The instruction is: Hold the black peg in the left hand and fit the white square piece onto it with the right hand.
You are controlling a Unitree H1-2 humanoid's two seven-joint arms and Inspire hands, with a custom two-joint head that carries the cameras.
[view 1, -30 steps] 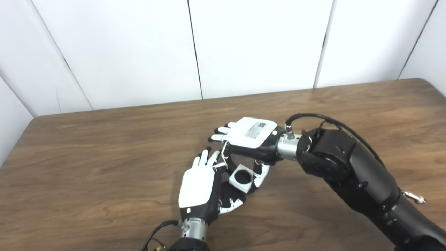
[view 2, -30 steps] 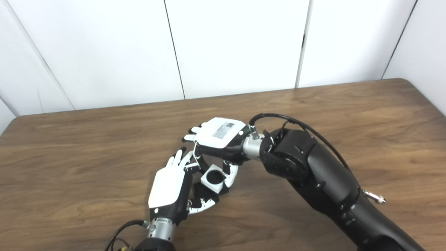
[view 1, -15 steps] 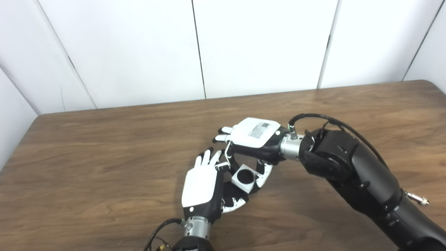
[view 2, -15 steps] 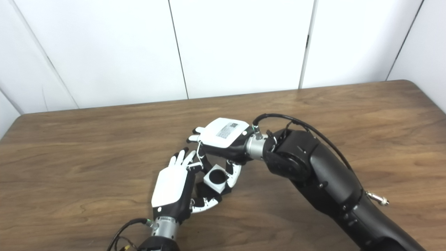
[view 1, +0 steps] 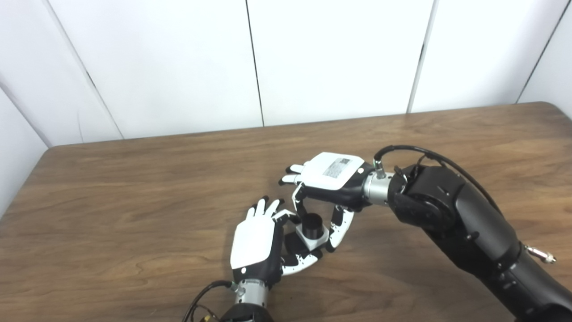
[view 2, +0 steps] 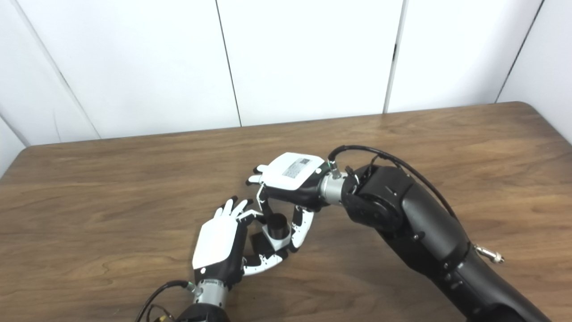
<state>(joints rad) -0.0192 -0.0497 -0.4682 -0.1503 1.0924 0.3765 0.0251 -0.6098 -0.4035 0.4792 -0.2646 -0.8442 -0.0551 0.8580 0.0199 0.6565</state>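
Observation:
The black peg (view 1: 312,221) stands upright in my open left hand (view 1: 257,243), whose thumb and one finger curve loosely around it. The white square piece (view 1: 313,240) sits around the peg, and the peg's round top sticks up through its hole. My right hand (view 1: 330,174) reaches over from the right, palm down. Its thumb (view 1: 336,230) lies against the piece's right side and a finger (view 1: 296,203) comes down at its left. The peg's lower part is hidden by the piece and my left hand. In the right eye view the peg (view 2: 278,221) shows the same.
The brown wooden table (view 1: 134,188) stretches around both hands. Its far edge meets a white panelled wall (view 1: 178,67). My right forearm (view 1: 464,228) crosses the table's right half.
The white square piece has gone down over the black peg, whose top now rises through the hole. My right hand has shifted slightly right. The left hand has stayed in place.

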